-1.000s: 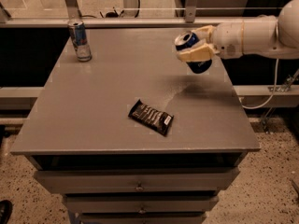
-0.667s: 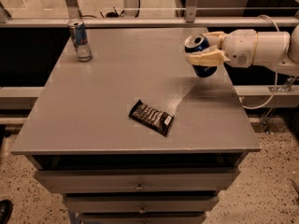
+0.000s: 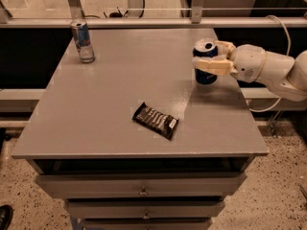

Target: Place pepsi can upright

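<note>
Pepsi can (image 3: 206, 76) stood between my fingers (image 3: 211, 66), silver top up and close to vertical. My gripper (image 3: 206, 54) was clamped around its middle, one finger across the front and the other behind. Its base sat at or just above the table (image 3: 120, 80) directly below my fingertips; I could not tell whether it touched.

I judged the step in hand to be the set-down. Doing it well meant lowering straight until the whole base rim bore flat, then spreading both fingers evenly so neither dragged the can over, and backing out level towards my wrist rather than lifting through the top.

The table's right edge ran near, on the wrist side of my fingers, so any slide that way was risky. Ahead of my fingertips the surface lay broad and bare. The candy bar wrapper (image 3: 155, 120) was well apart, forward and towards the front edge, and the slim can (image 3: 83, 41) was far beyond, at the opposite back corner.
</note>
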